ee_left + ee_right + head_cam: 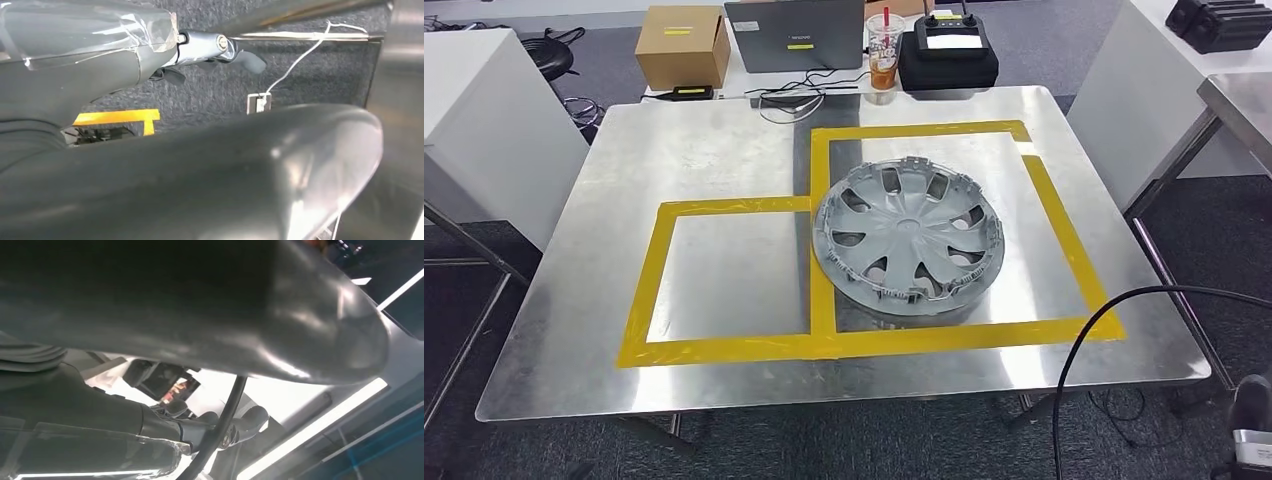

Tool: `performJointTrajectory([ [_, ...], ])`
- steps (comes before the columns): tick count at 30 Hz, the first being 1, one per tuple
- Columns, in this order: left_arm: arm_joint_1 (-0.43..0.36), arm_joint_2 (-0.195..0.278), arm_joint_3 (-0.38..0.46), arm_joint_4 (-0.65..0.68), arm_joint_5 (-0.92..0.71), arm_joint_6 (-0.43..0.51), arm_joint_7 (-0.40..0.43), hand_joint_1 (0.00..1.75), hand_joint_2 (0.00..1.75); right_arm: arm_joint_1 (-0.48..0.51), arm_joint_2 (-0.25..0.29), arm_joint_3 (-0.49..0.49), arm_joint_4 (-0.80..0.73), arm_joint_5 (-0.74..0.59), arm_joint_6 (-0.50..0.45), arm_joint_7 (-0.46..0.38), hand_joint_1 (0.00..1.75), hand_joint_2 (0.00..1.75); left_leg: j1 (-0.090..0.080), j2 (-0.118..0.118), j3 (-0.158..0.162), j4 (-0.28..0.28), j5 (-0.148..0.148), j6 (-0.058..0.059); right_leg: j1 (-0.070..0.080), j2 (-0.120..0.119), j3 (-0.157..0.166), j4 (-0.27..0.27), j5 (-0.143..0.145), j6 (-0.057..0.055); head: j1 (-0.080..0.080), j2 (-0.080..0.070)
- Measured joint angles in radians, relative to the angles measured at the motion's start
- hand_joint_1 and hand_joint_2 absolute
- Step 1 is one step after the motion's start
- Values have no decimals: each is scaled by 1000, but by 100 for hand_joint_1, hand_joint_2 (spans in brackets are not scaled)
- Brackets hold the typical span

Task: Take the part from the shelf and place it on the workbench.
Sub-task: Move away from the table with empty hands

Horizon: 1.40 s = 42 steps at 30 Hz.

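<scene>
Part [909, 236] rests on workbench [674, 160] in head view.

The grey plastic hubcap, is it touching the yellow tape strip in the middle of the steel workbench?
Touching. The head view shows the grey plastic hubcap overlapping the central yellow tape strip with its left rim.

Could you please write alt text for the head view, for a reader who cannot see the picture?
A grey hubcap lies flat on a steel workbench, mostly inside the right-hand of two rectangles marked in yellow tape, its left edge over the tape between them. Along the far edge stand a cardboard box, a laptop, an iced drink and a black case.
</scene>
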Motion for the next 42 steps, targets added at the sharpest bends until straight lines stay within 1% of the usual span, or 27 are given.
performJointTrajectory([
  [2, 0, 0, 1, -2, -1, -1, -1, 0, 0, 0, 8, 1, -11, -1, 0, -1, 0, 0, 6, 1, 7, -18, 13, 6, 2, 0, -26, 54, -30, 0, 2, 0],
  [4, -1, -2, 1, -2, -1, -2, -2, 0, 0, 1, 16, 2, -15, -1, 1, -2, 0, 0, 7, 1, 6, -22, 17, 11, 0, 0, -85, 179, -86, -5, 3, 0],
  [5, -1, -4, 1, -2, -2, -2, -2, 0, 0, 2, 20, 2, -15, -3, 2, -5, 0, 0, 6, 1, 4, -22, 17, 11, -1, 0, -113, 239, -107, -4, 3, 0],
  [6, 0, -5, 1, -2, -3, -2, -2, 0, 0, 3, 25, 3, -16, -3, 4, -9, 0, 0, 6, 1, 3, -20, 17, 11, -3, 0, -128, 270, -114, 1, 3, 0],
  [7, 0, -5, 1, -2, -3, -2, -3, 0, 0, 5, 29, 4, -19, -1, 6, -17, 0, 0, 5, 1, 2, -18, 17, 10, -4, 0, -124, 264, -105, 10, 3, 0],
  [8, 0, -6, 2, -2, -4, -2, -3, 0, 0, 6, 33, 6, -24, 4, 7, -26, 0, 0, 6, 0, 2, -15, 15, 8, -6, -1, -99, 216, -82, 19, 3, 0],
  [9, 0, -7, 2, -2, -4, -2, -4, 0, 0, 8, 36, 8, -31, 10, 7, -37, 0, 0, 6, -1, 2, -10, 12, 5, -8, -1, -61, 143, -54, 27, 3, 0],
  [10, 0, -7, 2, -2, -3, -2, -4, 0, 0, 10, 39, 11, -38, 18, 7, -48, 0, 0, 6, -2, 1, -4, 9, 0, -8, -1, -29, 79, -33, 29, 3, 0],
  [12, 1, -6, 2, -2, 0, -2, -4, 0, 0, 19, 42, 19, -55, 30, 2, -64, 0, 0, 2, -4, -5, 8, 2, -10, -6, -2, 6, 9, -13, 17, 2, 0],
  [14, 2, -6, 3, -3, 7, -3, -3, 0, 0, 30, 44, 27, -71, 36, -2, -73, 0, 0, 0, -5, -10, 15, -1, -18, -4, 0, 5, 6, -11, 0, 1, 0],
  [16, 3, -6, 4, -3, 13, -3, -3, 0, 0, 38, 46, 38, -82, 37, -4, -75, 0, 0, 4, -6, -18, 33, -16, -28, -8, 0, 5, 4, -8, -10, 0, 0],
  [18, 4, -5, 5, -3, 18, -2, -3, 0, 0, 44, 47, 53, -89, 40, -3, -74, 0, 0, 10, -7, -55, 118, -71, -41, -11, 0, 4, 3, -7, -17, -3, 0],
  [20, 5, -5, 6, -3, 21, -2, -3, 0, 0, 48, 47, 68, -92, 47, -2, -70, 0, 0, 17, -7, -118, 254, -135, -51, -10, 0, 3, 3, -7, -20, -4, 0],
  [21, 6, -5, 6, -3, 22, -2, -3, 0, 0, 50, 47, 74, -92, 49, -2, -68, 0, 0, 19, -7, -138, 297, -146, -53, -9, 0, 3, 3, -7, -19, -4, 0],
  [22, 7, -5, 6, -3, 22, -2, -3, 0, 0, 51, 47, 79, -92, 50, -2, -66, 0, 0, 21, -7, -141, 303, -137, -53, -9, 1, 4, 3, -7, -19, -4, 0],
  [23, 8, -5, 7, -3, 23, -2, -3, 0, 0, 52, 47, 83, -93, 50, -2, -64, 0, 0, 22, -7, -123, 267, -109, -52, -8, 2, 5, 3, -7, -19, -4, 0],
  [25, 10, -3, 7, -4, 25, -2, -3, 0, 0, 53, 48, 89, -95, 50, -2, -63, 0, 0, 21, -9, -53, 124, -42, -43, -7, 4, 8, 3, -7, -18, -4, 0],
  [27, 10, -1, 7, -6, 27, -2, -3, 0, 0, 55, 48, 92, -99, 50, -2, -61, 0, 0, 16, -10, -10, 31, -12, -33, -3, 4, 6, 3, -7, -14, -4, 0],
  [30, 14, 0, 8, -11, 31, -4, -3, 0, 0, 64, 49, 97, -110, 50, -3, -57, 0, 0, 13, -9, -7, 13, -8, -20, -4, 4, 3, 1, -6, 2, -3, 0],
  [32, 17, -1, 9, -14, 33, -7, -4, 0, 0, 70, 50, 100, -120, 47, -4, -57, 0, 0, 16, -8, 1, -5, 3, -8, -3, 2, -11, 30, -23, 7, -2, 0],
  [33, 18, -1, 9, -15, 35, -11, -5, 0, 0, 73, 51, 102, -126, 43, -4, -57, 0, 0, 17, -8, 4, -12, 8, -4, -2, 2, -33, 75, -46, 4, 0, 0],
  [35, 23, -1, 9, -18, 36, -21, -9, 0, 0, 81, 54, 109, -133, 34, -4, -60, 0, 0, 14, -7, 3, -13, 10, 0, -2, 1, -94, 205, -101, -4, 1, 0],
  [36, 26, -1, 9, -19, 35, -26, -12, 0, 0, 85, 56, 113, -136, 29, -4, -61, 0, 0, 12, -7, 3, -13, 10, 1, -3, 1, -119, 258, -117, -4, 1, 0],
  [37, 29, -1, 9, -20, 32, -28, -16, 0, 0, 89, 59, 115, -140, 24, -5, -62, 0, 0, 11, -7, 2, -11, 10, 1, -3, 1, -127, 274, -117, 1, 1, 0],
  [38, 31, -1, 9, -22, 29, -30, -19, 0, 0, 91, 61, 118, -143, 20, -5, -63, 0, 0, 10, -7, 2, -9, 10, 1, -3, 1, -115, 249, -102, 8, 1, 0],
  [40, 34, -1, 10, -26, 20, -35, -27, 0, 0, 92, 64, 122, -149, 9, -5, -63, 0, 0, 10, -9, 2, -3, 8, -2, -5, 0, -48, 113, -48, 20, 1, 0],
  [42, 36, -1, 10, -32, 11, -40, -35, 0, 0, 94, 68, 124, -154, -1, -4, -63, 0, 0, 5, -11, -4, 8, 5, -9, -3, 0, -1, 14, -12, 16, 1, 0],
])
